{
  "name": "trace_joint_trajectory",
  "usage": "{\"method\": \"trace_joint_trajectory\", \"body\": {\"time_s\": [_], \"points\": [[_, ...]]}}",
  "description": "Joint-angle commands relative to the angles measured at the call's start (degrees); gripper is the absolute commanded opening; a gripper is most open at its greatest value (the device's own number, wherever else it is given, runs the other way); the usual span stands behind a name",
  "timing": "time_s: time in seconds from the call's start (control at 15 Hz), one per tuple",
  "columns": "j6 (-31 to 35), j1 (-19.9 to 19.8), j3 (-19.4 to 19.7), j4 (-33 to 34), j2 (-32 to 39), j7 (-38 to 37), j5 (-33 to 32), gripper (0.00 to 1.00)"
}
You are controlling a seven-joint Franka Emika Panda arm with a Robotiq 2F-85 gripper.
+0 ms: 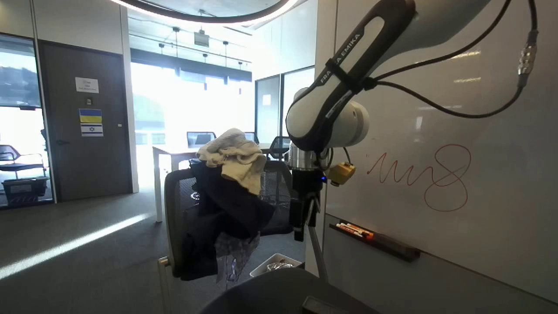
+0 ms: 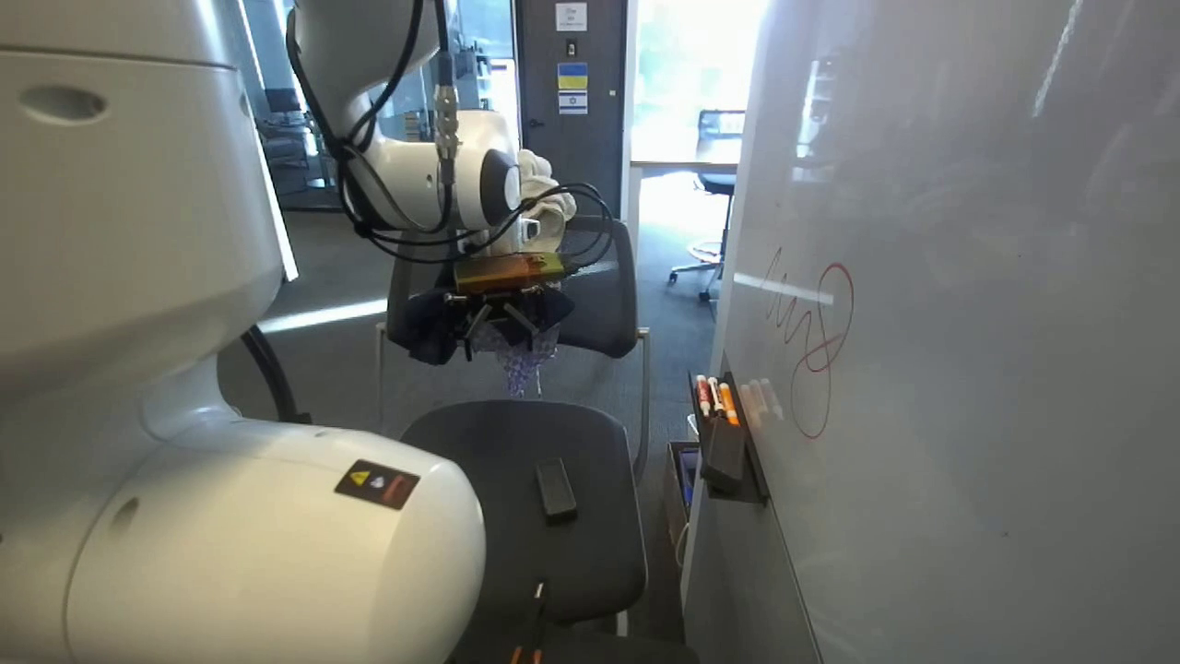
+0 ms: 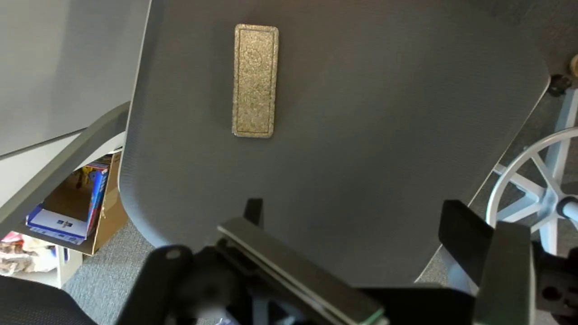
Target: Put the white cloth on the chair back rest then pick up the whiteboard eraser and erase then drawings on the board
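Note:
The white cloth point(image 1: 237, 157) lies crumpled on top of the dark clothing over the chair back rest point(image 1: 174, 218); it also shows in an exterior view point(image 2: 550, 217), partly behind the arm. A dark whiteboard eraser point(image 2: 556, 489) lies on the chair seat; it shows in the wrist view point(image 3: 255, 81), ahead of the fingers. My gripper point(image 3: 352, 212) is open and empty, pointing down above the seat. It hangs beside the back rest in one exterior view and in front of it in the other. Red drawings point(image 1: 447, 174) are on the whiteboard point(image 1: 510, 174), also seen in an exterior view point(image 2: 823, 350).
A tray point(image 2: 751, 489) on the board holds several markers point(image 2: 717, 398) and another dark eraser point(image 2: 725, 452). Dark clothing point(image 1: 231, 209) and a patterned cloth point(image 1: 237, 248) hang from the back rest. A cardboard box point(image 3: 110, 203) stands on the floor beside the chair.

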State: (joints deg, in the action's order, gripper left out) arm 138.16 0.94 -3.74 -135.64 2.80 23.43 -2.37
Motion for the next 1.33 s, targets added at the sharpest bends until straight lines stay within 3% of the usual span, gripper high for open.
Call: {"method": "trace_joint_trajectory", "body": {"time_s": [0.0,0.13,0.47,0.93,1.27], "points": [[0.06,0.37,0.35,-0.50,-0.74,0.00,0.20,1.00],[0.15,0.49,0.45,-0.73,-1.04,-1.48,-0.95,1.00],[4.25,-0.30,0.89,-1.68,5.88,-0.20,-1.52,1.00],[18.02,-3.20,0.76,-1.92,19.14,-0.47,-1.14,1.00],[27.89,-0.92,4.98,-1.15,27.78,-4.42,-8.73,1.00]]}}
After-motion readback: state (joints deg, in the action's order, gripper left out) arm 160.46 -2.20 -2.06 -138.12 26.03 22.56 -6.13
